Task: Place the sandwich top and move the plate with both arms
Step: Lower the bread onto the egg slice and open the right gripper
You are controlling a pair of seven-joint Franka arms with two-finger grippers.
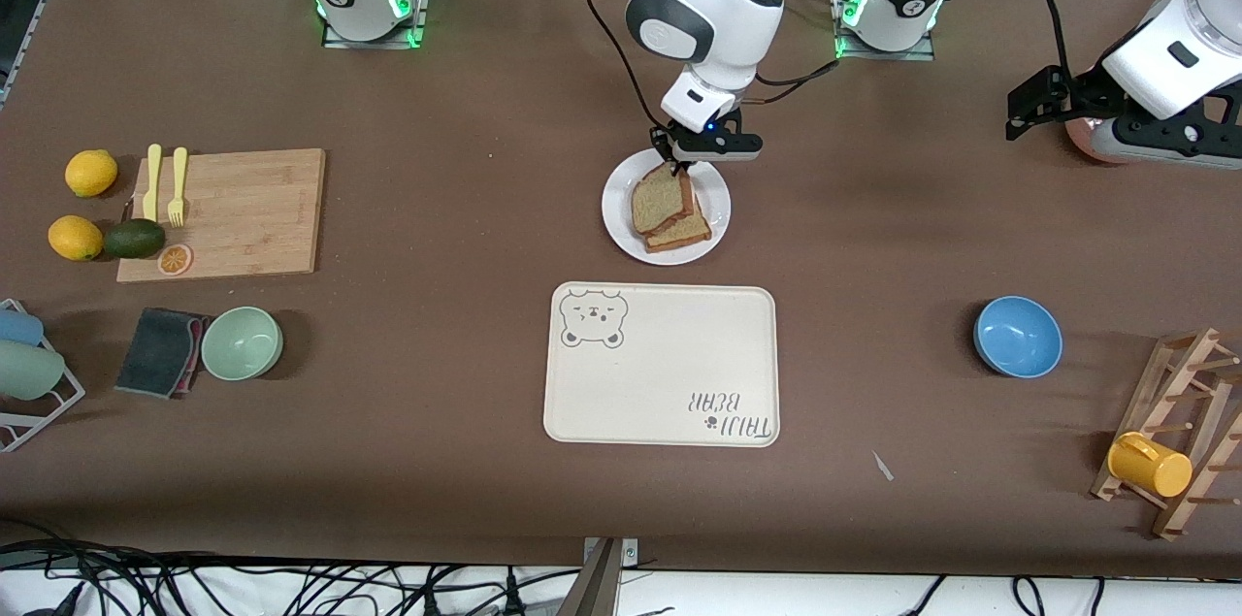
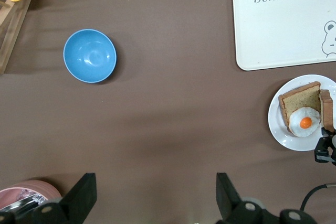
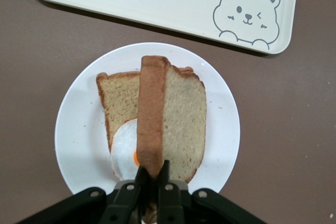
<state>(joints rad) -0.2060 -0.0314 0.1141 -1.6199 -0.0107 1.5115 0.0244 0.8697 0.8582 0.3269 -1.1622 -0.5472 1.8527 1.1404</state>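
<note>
One slice, the sandwich top, pinched in right gripper fingers: square it over the egg before you release; left gripper waits spread

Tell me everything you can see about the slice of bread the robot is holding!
The sandwich top is a squarish slice of light tan, speckled bread with a darker brown crust. The right gripper has its jaws shut on one edge, holding it tilted over the white plate, above a lower bread slice and a fried egg.
</note>
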